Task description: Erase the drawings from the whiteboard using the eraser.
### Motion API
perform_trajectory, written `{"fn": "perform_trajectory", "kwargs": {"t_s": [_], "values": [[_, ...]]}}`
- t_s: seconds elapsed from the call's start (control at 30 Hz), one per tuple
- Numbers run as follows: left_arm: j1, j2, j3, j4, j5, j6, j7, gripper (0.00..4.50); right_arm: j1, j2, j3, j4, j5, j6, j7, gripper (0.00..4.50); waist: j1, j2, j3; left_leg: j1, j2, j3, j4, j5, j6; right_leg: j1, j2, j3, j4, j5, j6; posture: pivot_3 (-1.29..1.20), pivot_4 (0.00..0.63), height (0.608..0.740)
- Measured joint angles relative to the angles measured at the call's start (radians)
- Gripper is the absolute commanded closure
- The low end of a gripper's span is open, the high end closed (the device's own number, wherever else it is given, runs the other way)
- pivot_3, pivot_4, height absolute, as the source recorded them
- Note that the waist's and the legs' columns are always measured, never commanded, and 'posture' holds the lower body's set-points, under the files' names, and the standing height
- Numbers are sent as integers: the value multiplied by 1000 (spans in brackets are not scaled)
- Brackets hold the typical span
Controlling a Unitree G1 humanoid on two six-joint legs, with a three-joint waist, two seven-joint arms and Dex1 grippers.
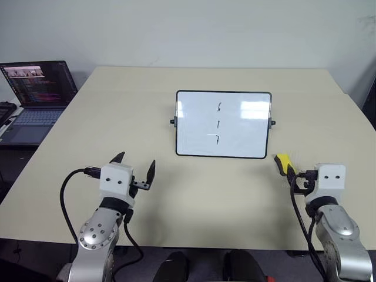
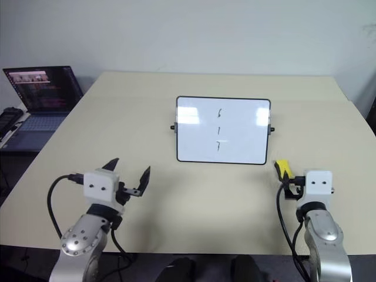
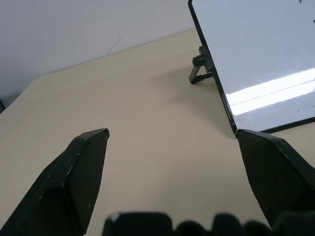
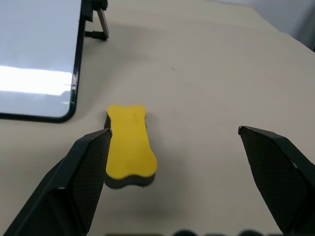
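While the yellow eraser (image 4: 130, 146) lies on the bench (image 1: 176, 194) beside the whiteboard (image 1: 223, 124), drawings (image 1: 218, 123) intact: right hand (image 4: 172, 147) wide, pre-grasp, must shift left and close; left hand (image 1: 136, 164) wide, idle.

The whiteboard (image 1: 224, 124) stands tilted near the middle of the counter (image 1: 147, 94), propped on a small stand behind it. The drawings (image 1: 218, 123) sit on its face in a vertical column, one above another, slightly left of the board's middle. The eraser (image 1: 284, 163) lies flat on the counter just off the board's near right corner, apart from the frame. The right gripper (image 4: 172, 135) hovers directly before the eraser, its fingers (image 4: 86, 169) spread wide, one beside the eraser's near end. The left gripper (image 1: 135, 167) hangs over the counter's near left part, before the board's left edge. A laptop (image 1: 36, 97) rests on a separate surface left of the counter.
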Motion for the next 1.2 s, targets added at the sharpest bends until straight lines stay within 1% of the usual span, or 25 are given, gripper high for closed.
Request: {"fn": "perform_trajectory", "kwargs": {"t_s": [0.17, 0.33, 0.63, 0.87, 1.03, 1.1, 1.2], "values": [[-39, -1, -24, 18, -1, -4, 0, 0, -4, -15, -36, -18, 7, 12, 2, 32, 0, 0, 0, 0, 0, 0, 0, 0, 0, 1, 1, 0, -1, 0, 0, 0, 150, 740], [-67, 3, -24, 48, -4, -17, -10, 0, -31, -17, -38, -19, 7, 16, 0, 32, -1, 0, 0, 0, 1, 0, 0, 0, 0, 1, 2, 0, -2, 0, 0, 0, 150, 740], [-84, 18, 3, 93, -15, -55, -21, 0, 4, 55, -10, -21, -6, 11, -44, 32, -1, 1, 0, 0, 4, 1, 0, -1, 0, 1, 4, 0, -4, 0, 0, 0, 150, 740], [-126, 12, -1, 138, -14, -81, -16, 0, 3, 60, -9, -21, -13, -9, -59, 32, -1, 1, 0, 0, 4, 2, 0, -2, 0, 1, 7, 1, -4, 0, 0, 0, 150, 740], [-155, 12, -8, 167, -14, -82, -17, 0, -7, 56, -34, -18, -13, -15, -66, 32, -1, 1, 0, 0, 4, 2, 0, -2, -1, 1, 9, 2, -4, 1, 0, 0, 150, 740], [-164, 23, 0, 168, -22, -82, -23, 0, -7, 56, -33, -18, -13, -15, -65, 32, -2, 1, 0, 0, 6, 3, 0, -2, -1, 1, 9, 3, -4, 1, 0, 0, 150, 740], [-185, 68, 35, 181, -59, -76, -63, 0, -7, 56, -35, -16, -12, -16, -63, 32, -3, 1, 0, 1, 7, 3, 0, -2, -1, 1, 11, 3, -4, 1, -1, 0, 150, 740]]}}
